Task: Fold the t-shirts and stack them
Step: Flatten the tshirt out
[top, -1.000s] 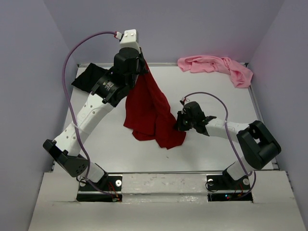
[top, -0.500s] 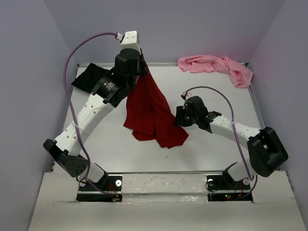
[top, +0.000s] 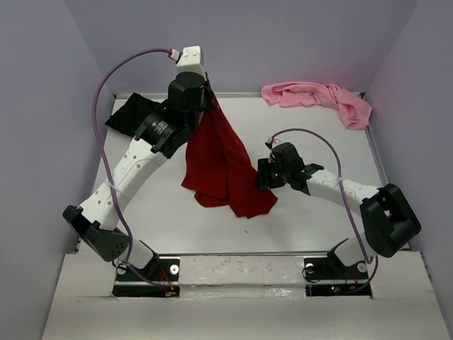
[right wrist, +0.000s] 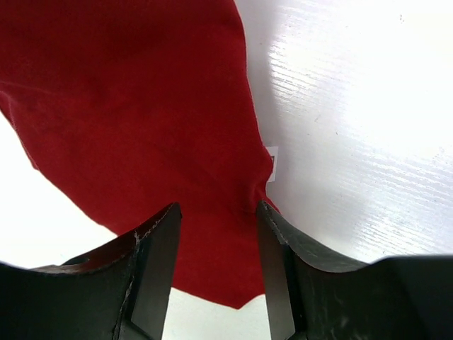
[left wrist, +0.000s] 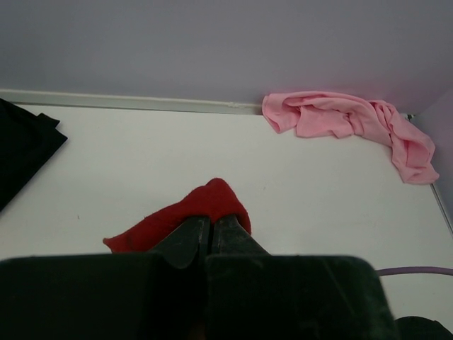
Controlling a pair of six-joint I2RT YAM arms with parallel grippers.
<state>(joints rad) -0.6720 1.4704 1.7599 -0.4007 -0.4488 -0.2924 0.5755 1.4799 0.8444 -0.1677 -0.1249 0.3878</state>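
Note:
The dark red t-shirt point(top: 219, 156) hangs from my left gripper point(top: 206, 94), which is raised over the back of the table and shut on its top edge. Its lower part rests crumpled on the table. In the left wrist view the red cloth point(left wrist: 212, 198) bulges out past my gripper point(left wrist: 210, 221). My right gripper point(top: 263, 174) is low at the shirt's right edge and open. In the right wrist view the red cloth point(right wrist: 141, 85) lies between and beyond the spread gripper point(right wrist: 216, 219). The black t-shirt point(top: 127, 117) lies at the back left, the light pink t-shirt point(top: 318, 99) bunched at the back right.
The white table point(top: 318, 142) is boxed in by lilac walls on three sides. A purple cable point(top: 311, 138) loops above the right arm. A small white label point(right wrist: 272, 163) shows at the red shirt's edge.
My right gripper has opened from shut at the red shirt's right edge, and its arm has shifted a little. The left gripper still holds the shirt up, unmoved.

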